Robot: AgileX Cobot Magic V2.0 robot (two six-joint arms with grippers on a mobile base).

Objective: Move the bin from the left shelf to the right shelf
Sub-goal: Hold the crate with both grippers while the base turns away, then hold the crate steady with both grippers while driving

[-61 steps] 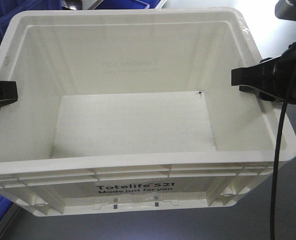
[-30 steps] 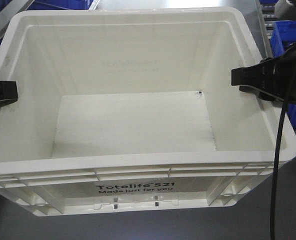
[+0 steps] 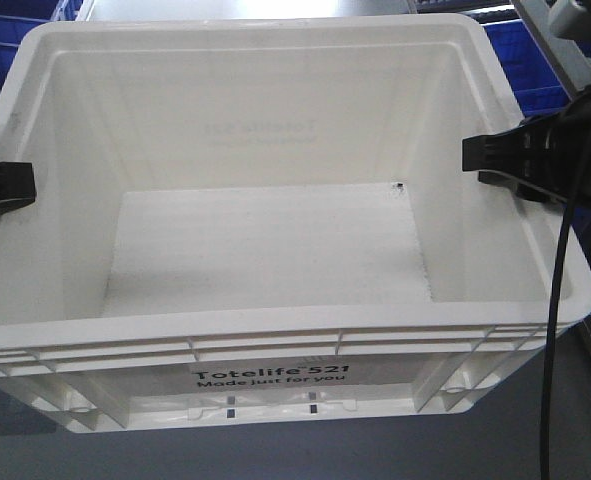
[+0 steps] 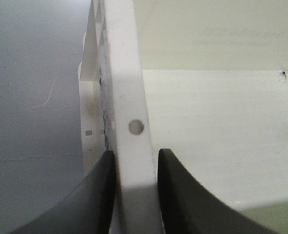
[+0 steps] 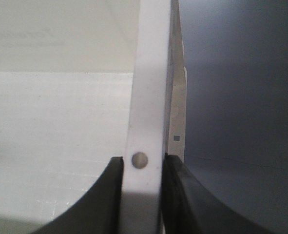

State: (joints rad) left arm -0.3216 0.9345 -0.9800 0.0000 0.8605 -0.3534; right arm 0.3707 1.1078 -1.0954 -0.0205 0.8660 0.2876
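Observation:
The bin point(image 3: 265, 250), a large white tote with black print "Totelife 521 Made just for you" on its front, fills the front view and is empty. My left gripper point(image 3: 0, 190) is shut on its left rim. My right gripper point(image 3: 490, 160) is shut on its right rim. In the left wrist view the black fingers point(image 4: 100, 195) clamp the white rim point(image 4: 129, 97) from both sides. In the right wrist view the black fingers point(image 5: 182, 195) clamp the rim point(image 5: 151, 97) the same way. The bin hangs between the two grippers above grey floor.
Blue plastic bins point(image 3: 5, 60) show behind the bin at the top left and at the top right point(image 3: 530, 60). A metal shelf frame point(image 3: 565, 60) slants at the right edge. A black cable point(image 3: 555, 300) hangs from my right arm. Grey floor point(image 3: 275, 455) lies below.
The background has slid behind the bin: the blue bins and shelf frame at the top have shifted. Both grippers keep the same hold on the rim.

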